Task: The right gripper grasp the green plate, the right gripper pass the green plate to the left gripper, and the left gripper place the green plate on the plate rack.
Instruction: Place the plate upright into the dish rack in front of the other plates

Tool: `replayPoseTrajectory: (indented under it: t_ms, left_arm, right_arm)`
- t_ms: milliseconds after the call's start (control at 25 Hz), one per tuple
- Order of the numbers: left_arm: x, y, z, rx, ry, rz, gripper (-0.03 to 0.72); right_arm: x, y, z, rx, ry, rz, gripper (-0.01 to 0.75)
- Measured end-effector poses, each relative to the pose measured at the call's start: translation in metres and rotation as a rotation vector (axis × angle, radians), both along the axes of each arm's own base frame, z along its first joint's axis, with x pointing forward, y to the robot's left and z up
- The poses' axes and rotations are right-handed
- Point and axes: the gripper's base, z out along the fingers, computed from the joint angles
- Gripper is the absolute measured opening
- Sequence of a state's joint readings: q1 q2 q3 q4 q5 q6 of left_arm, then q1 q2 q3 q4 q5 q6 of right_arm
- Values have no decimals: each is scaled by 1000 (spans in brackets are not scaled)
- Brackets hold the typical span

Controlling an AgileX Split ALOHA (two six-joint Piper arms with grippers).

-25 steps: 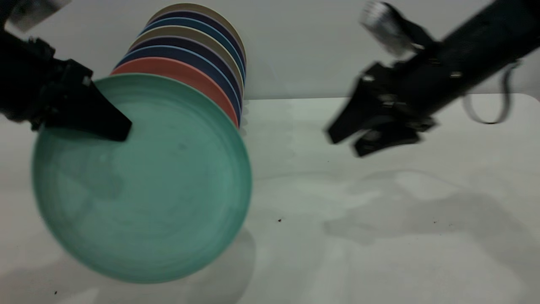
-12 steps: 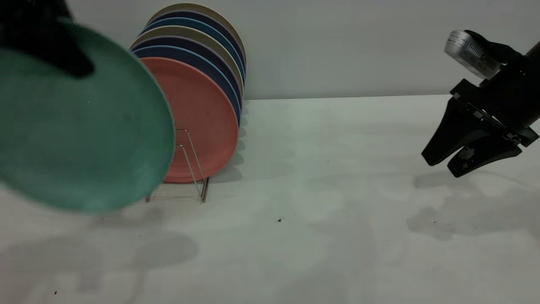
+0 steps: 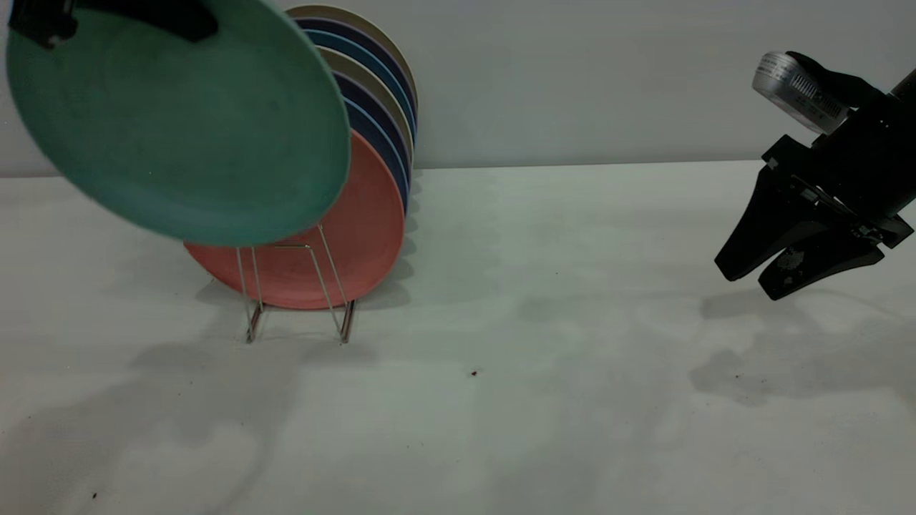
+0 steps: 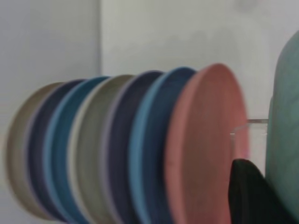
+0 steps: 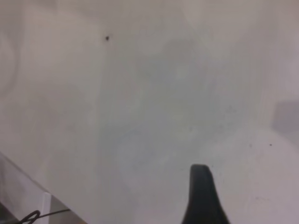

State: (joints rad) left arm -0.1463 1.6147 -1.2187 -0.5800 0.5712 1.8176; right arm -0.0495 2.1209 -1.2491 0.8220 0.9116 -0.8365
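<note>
The green plate (image 3: 179,121) hangs tilted in the air at the upper left, its lower edge over the front loops of the plate rack (image 3: 297,286). My left gripper (image 3: 200,25) is shut on the plate's top rim; one black finger lies across the plate's face. In the left wrist view the green plate (image 4: 286,116) fills one edge beside that gripper's finger (image 4: 252,196), just in front of the salmon-pink plate (image 4: 205,149). My right gripper (image 3: 748,275) hovers open above the table at the far right, holding nothing.
Several plates stand upright in the rack: the salmon-pink plate (image 3: 358,236) in front, then dark blue (image 3: 386,136) and beige ones behind, up to the back wall. The table (image 3: 544,357) stretches between rack and right arm.
The left gripper has carried the green plate up and to the right, from beside the rack to above its front. The right arm withdrew to the far right, then stayed still.
</note>
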Motion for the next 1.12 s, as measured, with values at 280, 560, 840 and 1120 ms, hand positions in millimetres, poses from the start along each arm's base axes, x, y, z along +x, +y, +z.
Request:
replayPoseTrajectory:
  t_ms: [280, 560, 840, 1120]
  left_arm:
    - [11, 1, 6, 38, -92, -13, 118]
    - [23, -4, -12, 12, -88, -28, 118]
    - [30, -5, -25, -11, -68, -15, 118]
    - [38, -6, -48, -4, -12, -10, 118]
  right_arm:
    - [0, 0, 0, -2, -2, -1, 532]
    - [0, 0, 0, -3, -2, -1, 532]
    - [0, 0, 0, -4, -3, -1, 531]
    - [0, 0, 0, -5, -2, 1, 531]
